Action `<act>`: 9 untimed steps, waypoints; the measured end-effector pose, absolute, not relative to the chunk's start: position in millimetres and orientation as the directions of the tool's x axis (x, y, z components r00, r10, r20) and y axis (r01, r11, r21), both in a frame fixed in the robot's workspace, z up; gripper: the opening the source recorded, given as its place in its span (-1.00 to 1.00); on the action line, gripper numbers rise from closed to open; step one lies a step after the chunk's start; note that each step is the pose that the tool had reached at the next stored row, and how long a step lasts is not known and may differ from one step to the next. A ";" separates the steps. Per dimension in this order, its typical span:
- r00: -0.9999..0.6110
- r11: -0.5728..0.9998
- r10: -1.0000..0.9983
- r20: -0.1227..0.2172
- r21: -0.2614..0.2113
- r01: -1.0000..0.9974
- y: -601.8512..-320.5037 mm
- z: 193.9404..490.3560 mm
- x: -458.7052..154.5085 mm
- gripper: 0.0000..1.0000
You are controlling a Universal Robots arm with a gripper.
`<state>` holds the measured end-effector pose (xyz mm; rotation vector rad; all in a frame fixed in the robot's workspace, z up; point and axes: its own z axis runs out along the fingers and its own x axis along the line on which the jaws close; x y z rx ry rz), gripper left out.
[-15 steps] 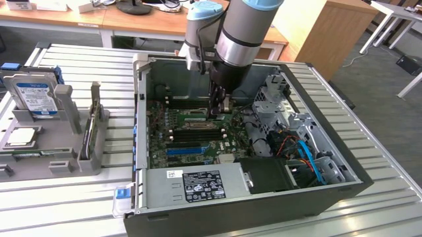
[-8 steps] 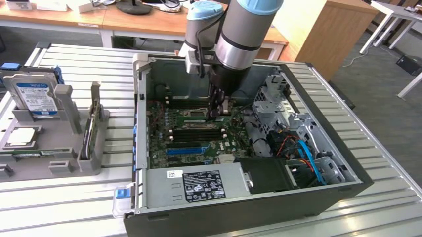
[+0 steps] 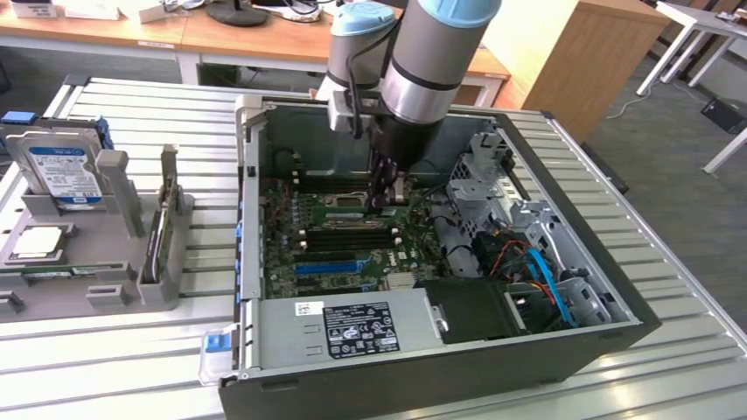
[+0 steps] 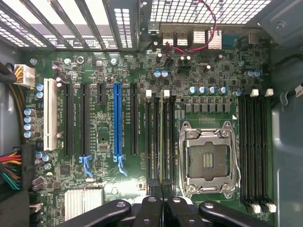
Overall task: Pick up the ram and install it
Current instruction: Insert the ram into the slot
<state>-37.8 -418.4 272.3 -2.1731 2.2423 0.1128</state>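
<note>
On the bench [image 3: 666,350]: an open case [image 3: 467,385] is lying on its side with its motherboard [image 3: 338,262] facing up; a grey holder [image 3: 115,179] is sitting just beside it, on the exterior view's left.
Arm [image 3: 426,61]: it is reaching down into the case from above and standing over the middle of the motherboard.
End effector [image 3: 387,197]: it is hanging low over the motherboard, at one end of a bank of black slots [image 4: 154,137] just beside the open socket [image 4: 208,158]. Its fingers [image 4: 151,208] are pressing almost together, leaving only a hairline gap. Whether anything thin is sitting between them, I cannot tell.
Ram [image 3: 65,273]: a narrow green strip is lying flat in the front part of the holder, well apart from the end effector.
Holder contents: a hard drive [image 3: 59,171] with a blue label is leaning upright at the back; a square silver chip [image 3: 41,243] is lying between it and the ram.
Slots: two black banks are flanking the socket, white latches showing at their ends; a blue slot [image 4: 118,118] is running parallel to them, farther from the socket.
Power supply [image 3: 350,328]: it is sitting at the near end of the case, its labelled face turned up.
</note>
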 end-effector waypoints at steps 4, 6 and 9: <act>-0.027 0.025 -0.998 -0.062 0.040 -0.999 -418.4 270.7 -37.8 -0.76; -0.025 0.022 -0.998 -0.062 0.040 -0.999 -418.5 269.7 -37.9 -0.76; -0.020 0.018 -0.998 -0.062 0.040 -0.999 -418.5 267.9 -37.8 -0.76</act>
